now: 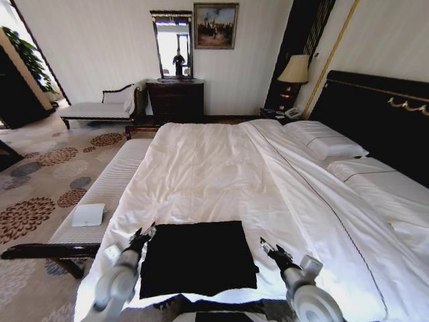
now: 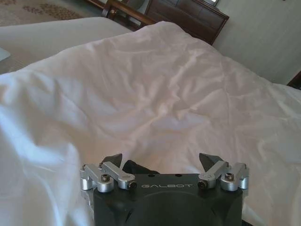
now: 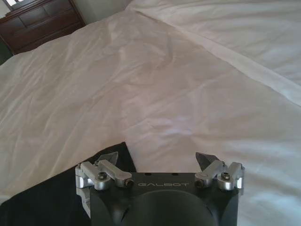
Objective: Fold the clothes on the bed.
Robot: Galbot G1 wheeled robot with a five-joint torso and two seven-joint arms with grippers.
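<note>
Black T-shirt lies folded on the bed between the released left gripper and released right gripper.

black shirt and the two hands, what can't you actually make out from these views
- Black shirt, head view: white lettering and sleeves cannot be made out; it reads as a plain dark rectangle, so its fold state is unclear.
- Shirt's near edge, head view: visible, just above the robot's body at the picture's bottom edge.
- Left hand, left wrist view: fingers open; its housing hides nearly all the shirt.
- Right hand, right wrist view: open; shirt cut off by the picture's edge.
</note>
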